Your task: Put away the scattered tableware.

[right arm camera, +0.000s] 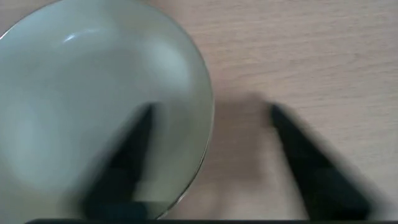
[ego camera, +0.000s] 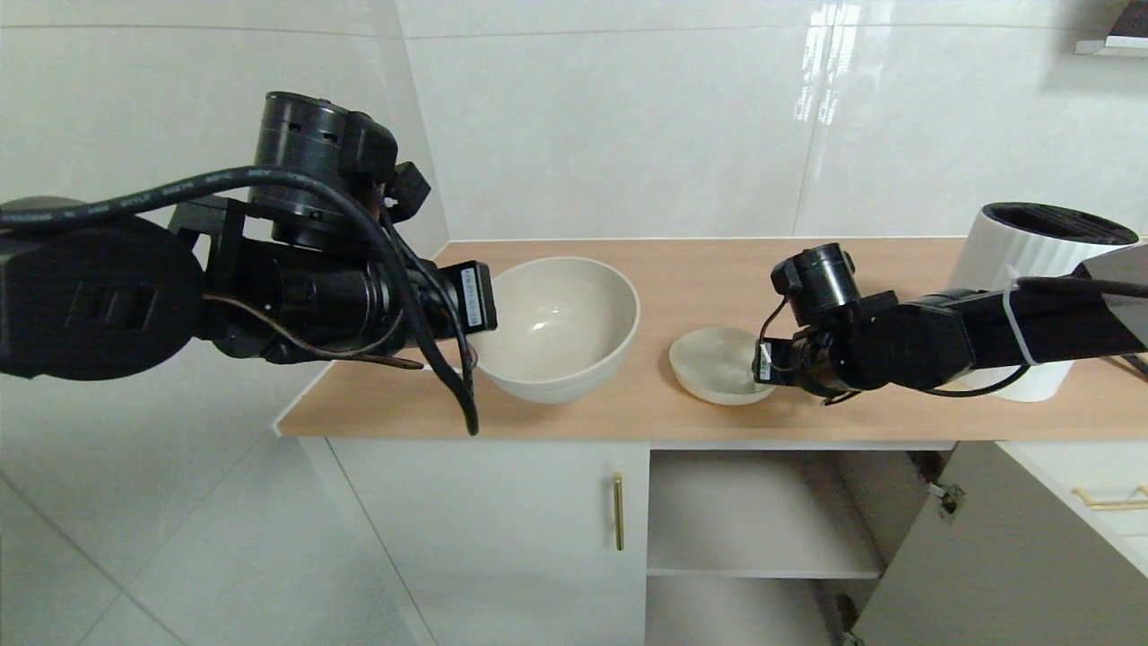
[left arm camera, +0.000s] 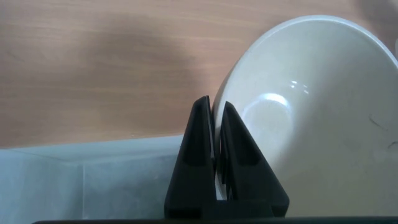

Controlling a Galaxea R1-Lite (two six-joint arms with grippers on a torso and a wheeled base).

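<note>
- The left pincer (left arm camera: 214,102), nearest at the head view's left, is clamped on the rim of the big bowl (ego camera: 556,327), left of centre on the table (ego camera: 717,269).
- The right pincer (right arm camera: 211,112) stands apart, astride the rim of the small dish (ego camera: 717,363), right of centre.
- Risk: a rim-only grip may let the deep bowl swing or slip on lifting.
- Both are cream, glossy, empty.

Head camera looks down from afar; the wrist cameras closely see its big bowl (ego camera: 556,332) (left wrist) and small bowl (ego camera: 713,363) (right wrist).
</note>
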